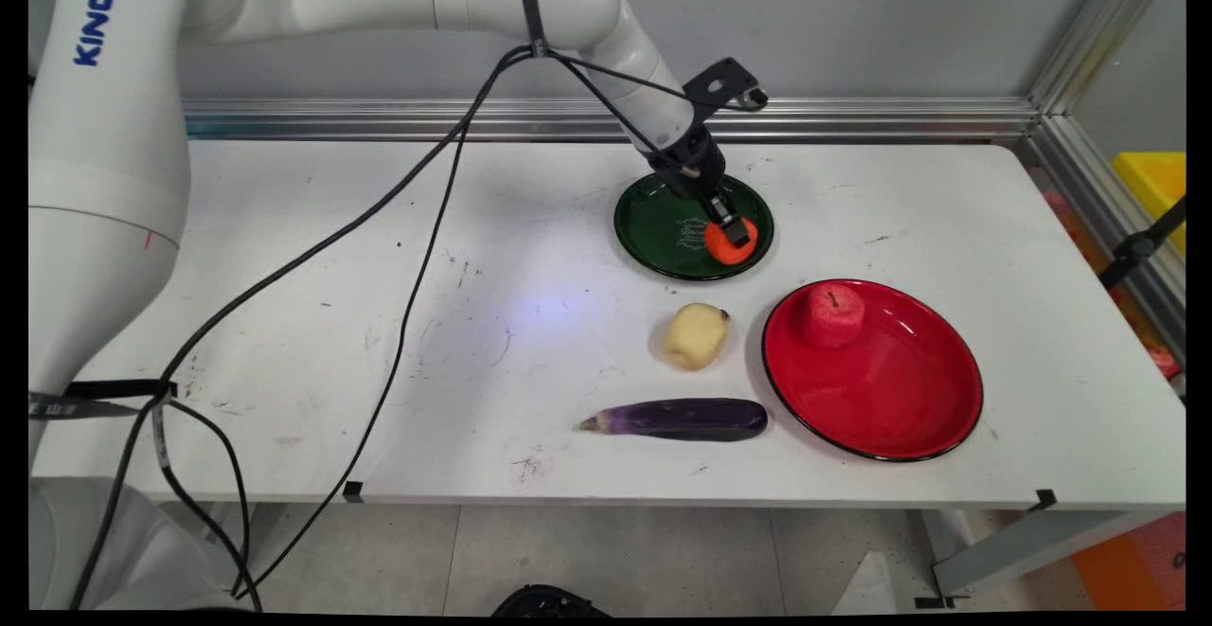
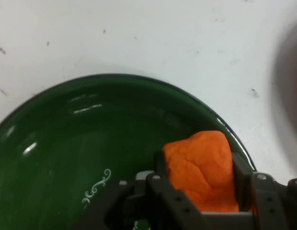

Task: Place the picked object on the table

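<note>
One pincer (image 1: 729, 231) around orange piece (image 2: 202, 167), near green plate (image 2: 67, 167) rim.

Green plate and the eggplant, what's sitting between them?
The pale yellow pear lies between the green plate and eggplant, in the main view.

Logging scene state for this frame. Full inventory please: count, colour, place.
green plate: 1, dark green, table's far middle
orange fruit: 1, orange, on the green plate's right part, between the hand's fingers
red plate: 1, red with dark rim, table's near right
apple: 1, red, on the red plate's far left part
pear: 1, pale yellow, on the table left of the red plate
eggplant: 1, purple, lying near the front edge
table: 1, white
hand: 1, black, shut on the orange fruit over the green plate
</note>
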